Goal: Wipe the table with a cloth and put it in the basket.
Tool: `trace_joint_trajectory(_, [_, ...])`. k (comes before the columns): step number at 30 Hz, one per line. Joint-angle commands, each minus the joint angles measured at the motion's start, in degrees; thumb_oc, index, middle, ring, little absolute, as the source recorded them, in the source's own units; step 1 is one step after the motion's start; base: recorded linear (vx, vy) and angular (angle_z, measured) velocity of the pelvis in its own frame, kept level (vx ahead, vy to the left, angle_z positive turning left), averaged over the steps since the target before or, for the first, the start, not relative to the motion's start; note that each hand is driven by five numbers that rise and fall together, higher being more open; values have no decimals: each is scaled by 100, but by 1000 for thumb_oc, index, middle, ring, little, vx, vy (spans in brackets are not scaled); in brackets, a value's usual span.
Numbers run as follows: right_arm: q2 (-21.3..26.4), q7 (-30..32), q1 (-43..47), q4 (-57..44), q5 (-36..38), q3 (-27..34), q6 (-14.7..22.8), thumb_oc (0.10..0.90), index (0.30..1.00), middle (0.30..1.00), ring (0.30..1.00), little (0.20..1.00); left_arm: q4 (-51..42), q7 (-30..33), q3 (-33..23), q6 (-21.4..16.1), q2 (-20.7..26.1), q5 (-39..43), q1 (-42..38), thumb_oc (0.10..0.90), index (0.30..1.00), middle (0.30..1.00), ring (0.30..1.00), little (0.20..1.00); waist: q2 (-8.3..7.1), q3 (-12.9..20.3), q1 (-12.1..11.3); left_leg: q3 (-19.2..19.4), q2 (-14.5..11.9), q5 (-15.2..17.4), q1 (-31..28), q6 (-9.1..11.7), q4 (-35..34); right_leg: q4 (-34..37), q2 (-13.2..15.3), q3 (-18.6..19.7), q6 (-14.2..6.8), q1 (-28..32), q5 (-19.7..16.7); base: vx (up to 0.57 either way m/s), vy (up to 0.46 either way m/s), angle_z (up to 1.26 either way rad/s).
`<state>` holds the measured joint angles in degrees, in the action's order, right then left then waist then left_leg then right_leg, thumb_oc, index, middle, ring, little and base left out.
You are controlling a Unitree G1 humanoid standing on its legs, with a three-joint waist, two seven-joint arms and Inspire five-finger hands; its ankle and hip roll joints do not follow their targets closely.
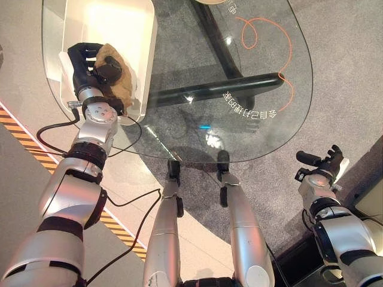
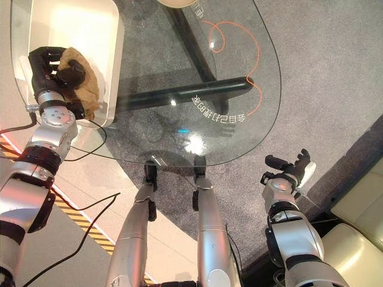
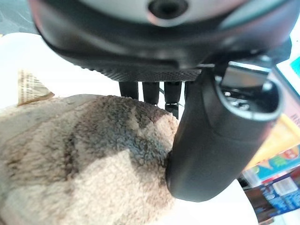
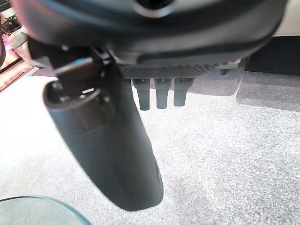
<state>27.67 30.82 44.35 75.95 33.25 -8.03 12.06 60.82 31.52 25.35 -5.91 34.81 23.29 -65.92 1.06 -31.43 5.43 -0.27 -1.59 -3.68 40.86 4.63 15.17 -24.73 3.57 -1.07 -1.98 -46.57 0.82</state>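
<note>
A tan fluffy cloth (image 1: 118, 76) is bunched in my left hand (image 1: 84, 63), whose fingers and thumb curl round it. The hand holds it inside the near end of the white basket (image 1: 148, 42), which stands on the left part of the glass table (image 1: 251, 134). In the left wrist view the thumb (image 3: 215, 140) presses into the cloth (image 3: 84, 154). I cannot tell whether the cloth rests on the basket's bottom. My right hand (image 1: 323, 164) hangs open and idle off the table's near right corner, above the grey carpet.
An orange looping line (image 1: 281, 36) runs across the glass at the far right. The table's black base (image 1: 221, 89) shows through the top. Yellow-black floor tape (image 1: 24, 137) lies at the left. A beige seat (image 2: 359, 197) stands at the lower right.
</note>
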Motion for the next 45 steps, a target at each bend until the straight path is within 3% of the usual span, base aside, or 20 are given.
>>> trace_joint_trajectory(1, [367,105,-144,39,0,-177,117,800,900,900,900,900,33,109,-105,-258,618,-571,-1000,100,300,300,300,200,60,163,40,405,257,428,-48,-166,350,148,-402,-283,-8,347,310,0,0,0])
trace_joint_trajectory(19, [338,138,-147,-23,-39,-227,198,800,900,900,900,900,127,64,213,-154,581,-858,-1174,100,300,300,300,200,27,163,83,429,244,411,57,-167,367,165,-407,-253,-27,238,249,0,0,-1])
trace_joint_trajectory(20, [338,144,-144,-29,-36,-229,187,800,900,900,900,900,112,70,223,-128,579,-869,-1179,191,378,378,378,291,27,163,81,428,245,410,53,-169,364,165,-406,-256,-27,243,249,0,0,0])
trace_joint_trajectory(21, [329,153,-152,-37,-28,-241,189,800,900,900,900,900,103,77,230,-110,579,-874,-1183,353,516,516,516,453,26,163,80,430,244,407,59,-170,367,161,-409,-255,-28,236,245,0,0,0])
trace_joint_trajectory(22, [330,161,-133,-39,-28,-244,179,800,900,900,900,900,109,82,236,-106,577,-863,-1200,405,561,561,561,505,25,163,79,431,244,402,70,-172,372,162,-407,-256,-28,227,239,0,0,0])
trace_joint_trajectory(23, [322,163,-129,-38,-31,-250,180,800,900,900,900,900,127,115,234,-98,571,-869,-1207,633,756,756,756,733,21,163,80,433,246,402,69,-172,370,175,-408,-257,-27,237,241,0,0,0])
trace_joint_trajectory(24, [310,160,-133,-27,-45,-241,199,800,900,900,900,900,134,134,233,-100,566,-870,-1216,800,900,900,900,900,17,163,82,428,246,400,66,-172,357,183,-411,-256,-30,235,236,0,0,0])
trace_joint_trajectory(45, [312,151,-168,-24,-51,-248,241,800,900,900,900,900,199,91,209,-160,578,-821,-1179,800,900,900,900,900,25,163,63,403,254,400,87,-171,413,107,-406,-277,-17,218,256,0,0,0])
